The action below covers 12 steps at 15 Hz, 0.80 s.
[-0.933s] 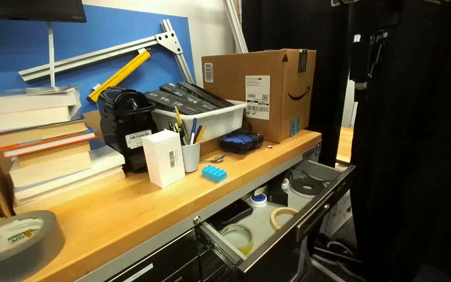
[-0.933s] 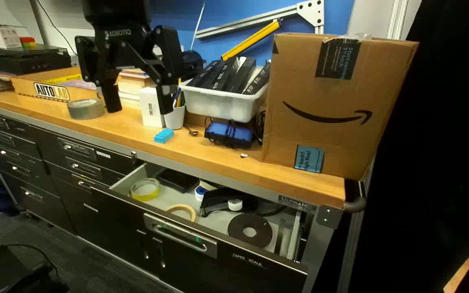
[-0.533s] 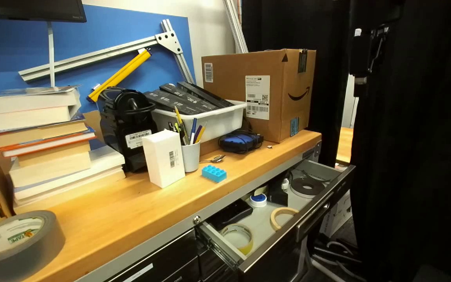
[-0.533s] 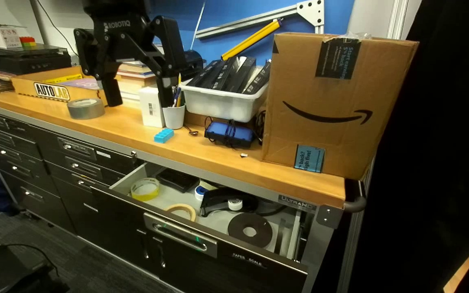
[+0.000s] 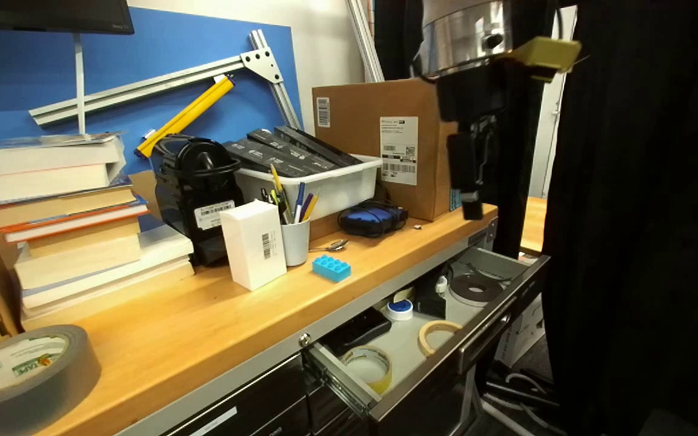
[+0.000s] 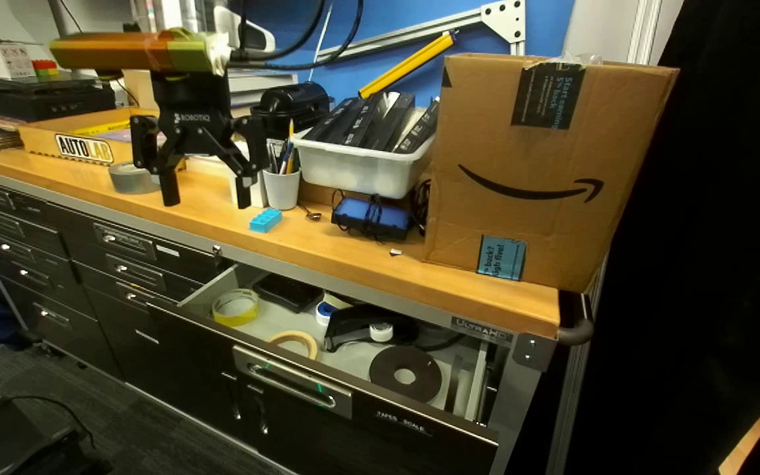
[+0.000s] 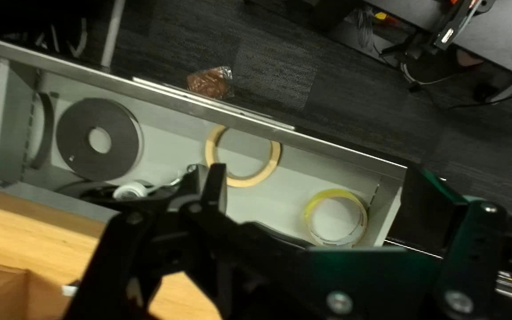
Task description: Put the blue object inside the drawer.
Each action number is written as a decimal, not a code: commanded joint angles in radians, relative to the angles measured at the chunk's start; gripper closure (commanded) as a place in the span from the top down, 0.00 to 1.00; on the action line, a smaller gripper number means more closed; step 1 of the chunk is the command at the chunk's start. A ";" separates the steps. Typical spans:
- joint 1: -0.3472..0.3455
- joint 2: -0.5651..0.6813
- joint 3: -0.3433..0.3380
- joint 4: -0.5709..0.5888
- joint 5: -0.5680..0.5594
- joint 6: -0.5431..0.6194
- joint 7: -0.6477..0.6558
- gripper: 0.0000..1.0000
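The blue object, a small light-blue studded block [image 5: 331,268], lies on the wooden tabletop near its front edge; it also shows in an exterior view [image 6: 266,220]. It is out of view in the wrist view. The drawer [image 6: 347,359] stands pulled out below the tabletop, with tape rolls inside; it also shows in an exterior view [image 5: 406,340]. My gripper [image 6: 207,199] hangs in the air, fingers down, wide apart and empty; it shows too in an exterior view [image 5: 473,209]. In the wrist view the gripper [image 7: 316,175] is above the drawer [image 7: 171,142], apart from it.
A white box [image 5: 255,245] and a pen cup [image 5: 295,242] stand close behind the block. A spoon [image 5: 337,246] and a dark-blue cabled device [image 5: 373,218] lie nearby. A large cardboard box [image 6: 545,178] stands at the table's end. Grey tape [image 5: 28,369] lies on the tabletop.
My gripper has moved down and in over the bench, farther from one camera, with its wrist now in view. The fingers stay apart. The block and the drawer have not moved.
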 commanded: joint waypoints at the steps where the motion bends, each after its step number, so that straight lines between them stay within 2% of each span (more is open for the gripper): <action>1: 0.027 0.152 0.049 0.070 0.034 0.114 0.020 1.00; 4: 0.025 0.269 0.091 0.105 0.028 0.274 0.102 1.00; 6: 0.021 0.336 0.102 0.145 0.030 0.341 0.135 1.00; 12: 0.024 0.491 0.119 0.273 0.049 0.358 0.167 1.00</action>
